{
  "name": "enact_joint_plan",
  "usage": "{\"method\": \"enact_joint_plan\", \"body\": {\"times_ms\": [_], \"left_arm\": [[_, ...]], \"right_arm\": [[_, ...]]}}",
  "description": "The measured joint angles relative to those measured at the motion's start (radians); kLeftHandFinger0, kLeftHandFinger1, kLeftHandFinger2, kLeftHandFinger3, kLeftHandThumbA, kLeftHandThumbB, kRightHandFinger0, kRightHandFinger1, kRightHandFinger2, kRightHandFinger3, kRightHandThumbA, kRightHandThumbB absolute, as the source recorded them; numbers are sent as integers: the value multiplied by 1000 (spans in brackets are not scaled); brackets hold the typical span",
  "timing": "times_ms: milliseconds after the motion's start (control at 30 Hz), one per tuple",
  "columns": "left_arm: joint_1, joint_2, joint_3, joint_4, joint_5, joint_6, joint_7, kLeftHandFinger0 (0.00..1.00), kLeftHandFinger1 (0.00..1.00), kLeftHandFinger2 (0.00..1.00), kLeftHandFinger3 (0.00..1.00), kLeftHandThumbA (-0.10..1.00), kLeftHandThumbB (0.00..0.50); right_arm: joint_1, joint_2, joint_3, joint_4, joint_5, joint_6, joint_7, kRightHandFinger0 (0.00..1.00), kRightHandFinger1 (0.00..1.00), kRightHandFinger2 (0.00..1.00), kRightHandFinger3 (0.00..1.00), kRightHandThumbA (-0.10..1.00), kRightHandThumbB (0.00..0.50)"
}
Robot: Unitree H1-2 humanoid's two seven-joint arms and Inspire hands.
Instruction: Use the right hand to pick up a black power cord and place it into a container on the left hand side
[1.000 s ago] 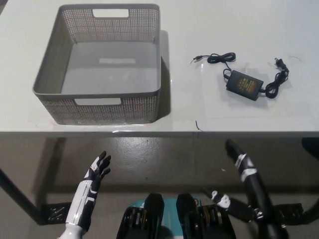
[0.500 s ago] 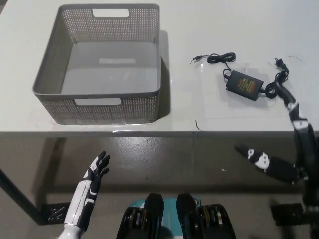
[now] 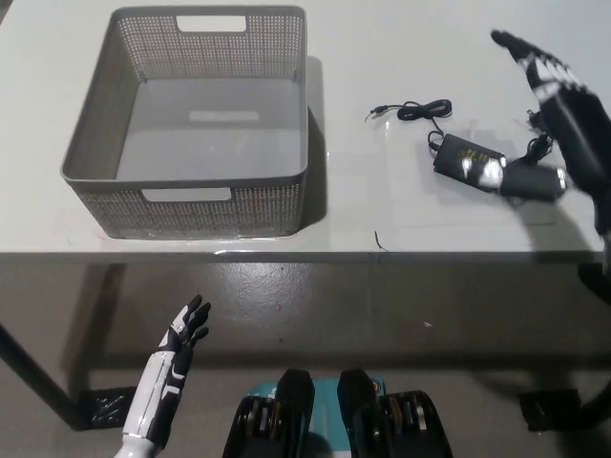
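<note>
The container (image 3: 188,124) sat on the table (image 3: 382,57) at its left; the power cord (image 3: 465,157) lay well to its right; the right hand (image 3: 554,114) hung over the cord's right end; the left hand (image 3: 172,367) rested below the table's near edge, at the left.

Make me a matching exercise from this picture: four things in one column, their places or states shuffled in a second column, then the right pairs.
Things:
1. grey basket
2. black power cord
3. left hand
4. right hand

Places or states:
A. open, over the table's right side, above the power brick
B. empty, on the table's left side
C. open, below the table edge at lower left
D. lying on the table to the right of the basket, its wires looped

Pairs: 1-B, 2-D, 3-C, 4-A
</note>
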Motion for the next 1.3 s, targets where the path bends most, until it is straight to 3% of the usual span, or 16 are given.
{"method": "enact_joint_plan", "body": {"times_ms": [200,400,467,567,767,1300], "left_arm": [[7,1,0,-4,-1,-4,0,1000,1000,1000,1000,1000,323],[19,1,0,-9,2,-4,0,1000,1000,1000,1000,1000,325],[19,2,0,-9,2,-5,0,1000,1000,1000,1000,1000,331],[18,3,-1,-9,2,-5,0,1000,1000,1000,1000,1000,298],[15,5,-2,-8,-3,-8,-6,1000,1000,1000,1000,1000,319],[3,7,-2,-13,-11,-2,-24,1000,1000,1000,1000,1000,279]], "right_arm": [[-186,-40,67,243,-44,96,79,1000,1000,1000,1000,1000,500],[-283,-43,110,461,-43,121,121,1000,1000,1000,1000,1000,500],[-307,-42,118,520,-41,122,131,1000,1000,1000,1000,1000,500],[-344,-42,123,611,-37,122,141,1000,1000,1000,1000,994,500],[-385,-26,125,833,-18,113,139,1000,1000,1000,1000,986,500],[-402,57,162,1140,-1,32,88,1000,1000,1000,1000,1000,500]]}}
